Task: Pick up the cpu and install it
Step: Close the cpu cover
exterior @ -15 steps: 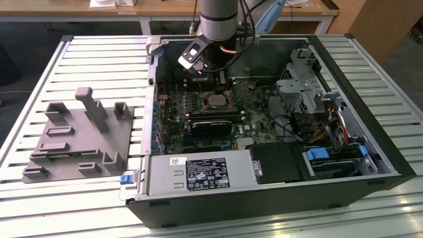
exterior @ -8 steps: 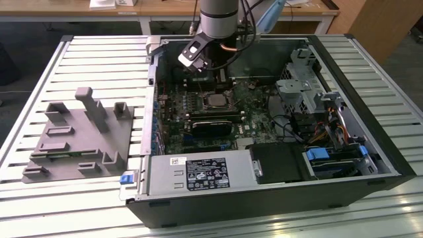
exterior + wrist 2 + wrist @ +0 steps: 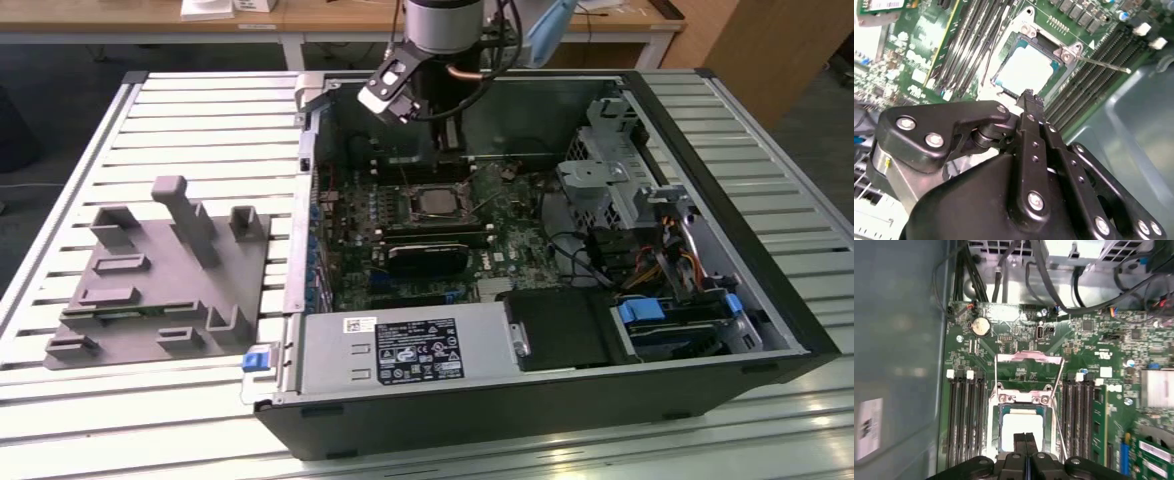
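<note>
The cpu (image 3: 1021, 425) lies flat in the motherboard socket (image 3: 992, 412), silver top up, inside the open computer case (image 3: 534, 405) on the slatted tabletop (image 3: 200, 130). The socket's hinged metal frame (image 3: 1029, 356) stands swung open beyond the chip. The gripper (image 3: 1025, 437) hangs over the socket's near edge, fingers pressed together and holding nothing. I cannot tell whether its tip touches the cpu.

Open room above cpu (image 3: 1021, 422); raised load plate (image 3: 1029, 357), memory slots (image 3: 965, 420) flanking
</note>
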### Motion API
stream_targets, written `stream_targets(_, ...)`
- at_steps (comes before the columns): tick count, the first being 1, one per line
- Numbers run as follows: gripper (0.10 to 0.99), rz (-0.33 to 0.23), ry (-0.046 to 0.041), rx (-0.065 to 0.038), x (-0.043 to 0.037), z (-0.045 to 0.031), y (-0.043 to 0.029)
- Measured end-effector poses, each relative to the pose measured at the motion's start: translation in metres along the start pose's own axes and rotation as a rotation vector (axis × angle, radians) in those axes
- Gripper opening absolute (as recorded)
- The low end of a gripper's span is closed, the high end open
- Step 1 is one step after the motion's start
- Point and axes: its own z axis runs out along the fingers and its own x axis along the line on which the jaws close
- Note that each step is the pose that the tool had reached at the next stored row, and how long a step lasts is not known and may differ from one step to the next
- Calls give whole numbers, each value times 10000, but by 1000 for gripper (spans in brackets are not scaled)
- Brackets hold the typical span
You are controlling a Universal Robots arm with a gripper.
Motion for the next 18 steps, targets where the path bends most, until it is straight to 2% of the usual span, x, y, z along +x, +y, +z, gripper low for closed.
stream_targets(3,106,0,2,-2,-3,-128,11)
stream_targets(4,106,0,-1,0,-4,-148,12)
stream_targets(10,106,0,2,-1,-99,-150,11)
stream_targets(13,106,0,2,-2,-117,-149,15)
stream_targets(15,106,2,-7,18,-118,-146,54)
stream_targets(18,106,-2,-5,129,-120,-136,172)
